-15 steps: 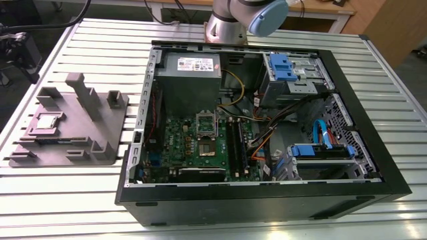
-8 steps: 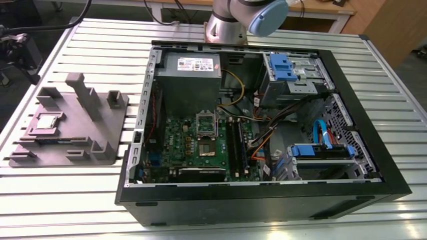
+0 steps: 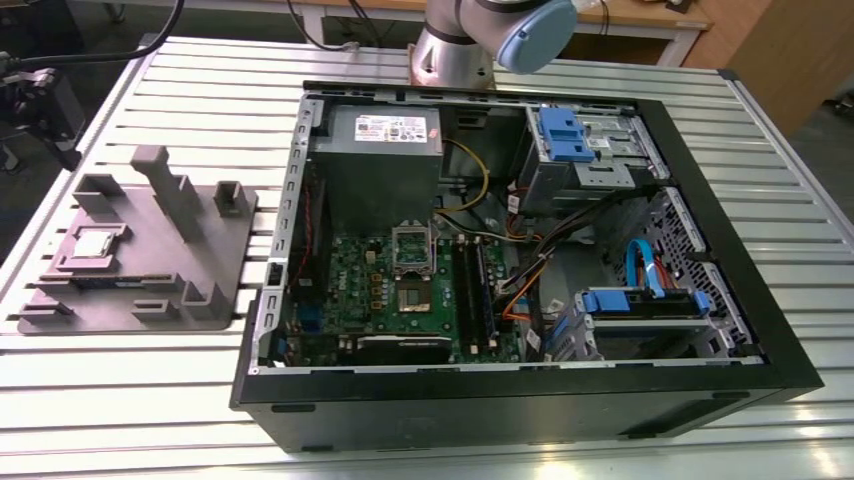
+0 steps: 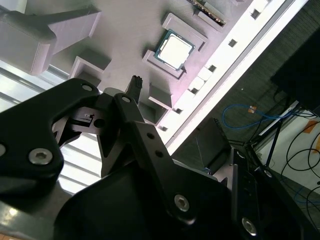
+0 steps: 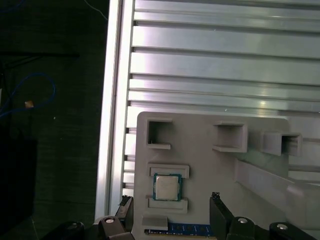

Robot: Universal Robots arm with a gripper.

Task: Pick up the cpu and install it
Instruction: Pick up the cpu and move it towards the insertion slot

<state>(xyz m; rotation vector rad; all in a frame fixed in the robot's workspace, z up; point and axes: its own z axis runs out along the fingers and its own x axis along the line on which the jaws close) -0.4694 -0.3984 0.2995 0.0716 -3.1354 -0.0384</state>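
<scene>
The cpu (image 5: 167,187), a small square chip with a silvery top, lies flat in its recess on the grey fixture plate (image 5: 210,165). It also shows in the second wrist view as the cpu (image 4: 174,48) and in the exterior view as the cpu (image 3: 92,243). My gripper (image 5: 172,207) hangs above the plate, open and holding nothing, with its fingers (image 5: 218,202) spread wider than the chip. One black fingertip (image 4: 135,84) points toward the plate. In the exterior view my gripper (image 3: 51,125) is at the far left, above the plate's far end. The motherboard's open socket (image 3: 407,272) sits inside the computer case (image 3: 534,400).
Tall upright blocks (image 3: 167,195) rise from the fixture plate near the cpu. A memory stick (image 5: 186,230) lies in a slot beside it. The slatted metal table's edge (image 5: 111,125) runs close by, with floor and a blue cable (image 5: 30,95) beyond. Cables and drive cages crowd the case.
</scene>
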